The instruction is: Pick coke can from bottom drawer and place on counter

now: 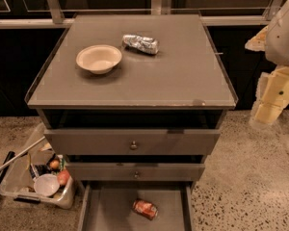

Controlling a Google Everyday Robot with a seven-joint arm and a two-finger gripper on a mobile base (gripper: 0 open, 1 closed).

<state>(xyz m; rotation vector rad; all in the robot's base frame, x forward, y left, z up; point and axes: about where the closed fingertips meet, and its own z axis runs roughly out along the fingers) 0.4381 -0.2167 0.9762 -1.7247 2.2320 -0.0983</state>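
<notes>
The coke can [145, 209] lies on its side on the flat floor of the open bottom drawer [106, 211], a little right of the middle. The counter [183, 76] is the wide grey-brown cabinet top above it. My arm comes in at the right edge of the view. Its gripper [267, 110] hangs to the right of the cabinet, well above the height of the counter's front edge. It is far above and to the right of the can and holds nothing that I can see.
A cream bowl [98, 58] and a crumpled silver foil packet [140, 44] sit on the back left of the counter. The two upper drawers [133, 142] are slightly out. A clear bin [38, 182] with a cup and fruit stands on the floor at left.
</notes>
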